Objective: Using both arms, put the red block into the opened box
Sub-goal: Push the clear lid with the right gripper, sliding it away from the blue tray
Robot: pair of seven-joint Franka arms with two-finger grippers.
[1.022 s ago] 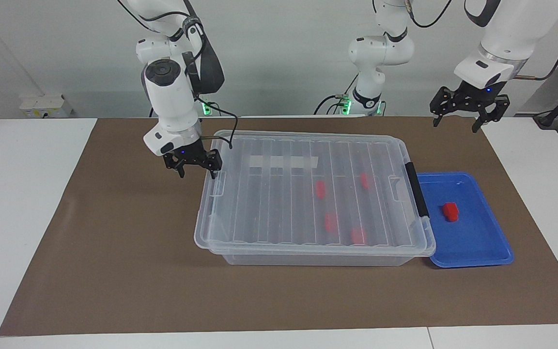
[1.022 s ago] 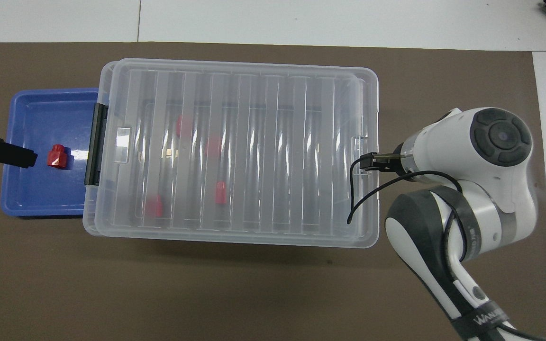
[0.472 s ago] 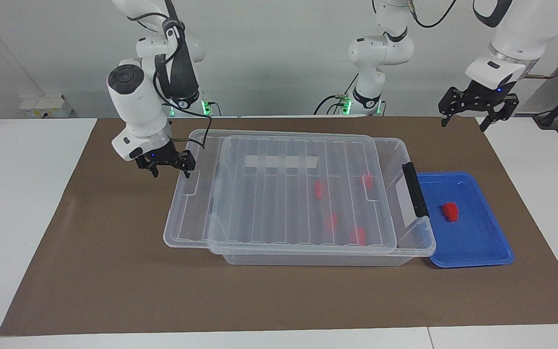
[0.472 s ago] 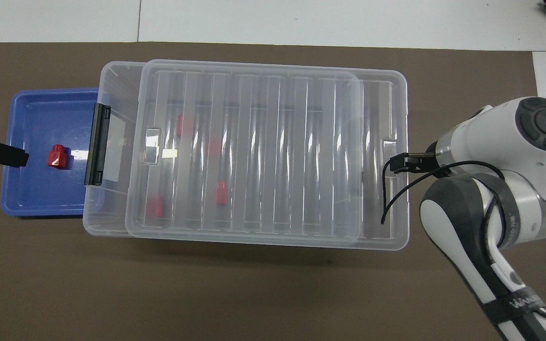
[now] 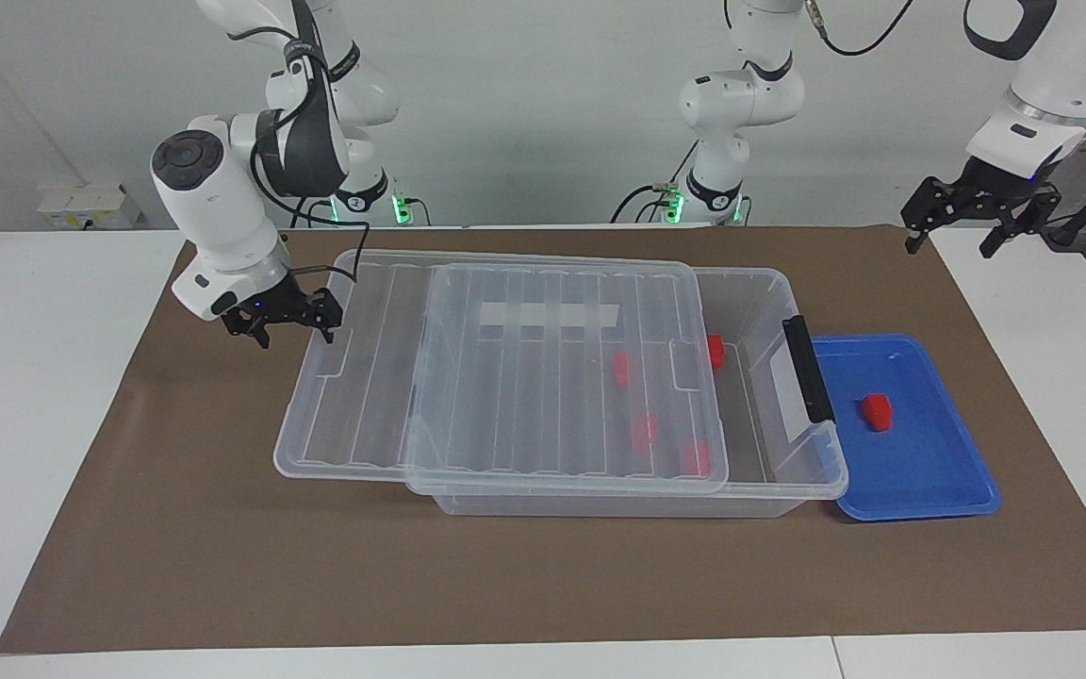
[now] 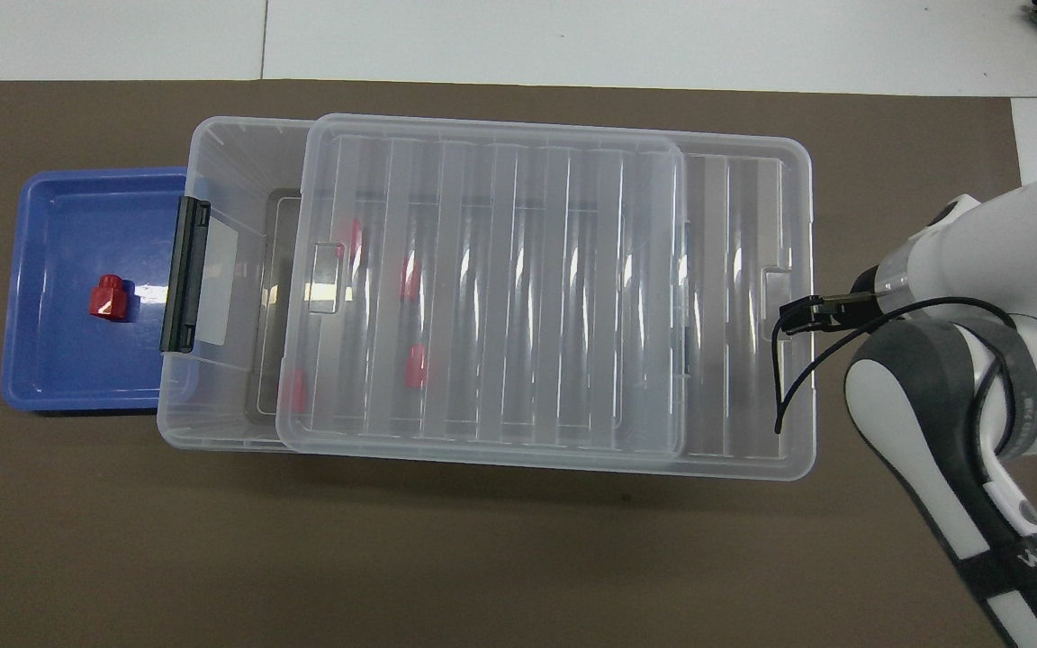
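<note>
Facing view entry: red block (image 5: 876,411) is lying loose in the blue tray (image 5: 939,490), which is sitting on the table against the box (image 5: 826,471) at the left arm's end, just beside the black latch bar (image 5: 807,368). The lid (image 5: 552,377) is resting askew on the box, overhanging toward the right arm's end and leaving a strip uncovered next to the latch. Four more red blocks are showing inside, three through the lid and one in the uncovered strip. Right gripper (image 5: 284,319) is sitting low at the lid's overhanging end rim with its jaws spread. One finger is looking close to the rim, but I cannot tell whether it is touching. Left gripper (image 5: 981,222) is hanging in the air over the table's corner at its own end, jaws open and holding nothing, well apart from the tray. Judging handling: the block is looking small, rigid and light, with smooth plastic faces that may be slippery. The overhead view is showing a raised stud on its top (image 6: 110,298). I am expecting a top-down pinch across the narrower body sides, below the stud, to be safest. The shallow tray walls are leaving room for the fingers. The release should be going over the uncovered strip, which is looking narrow.
</note>
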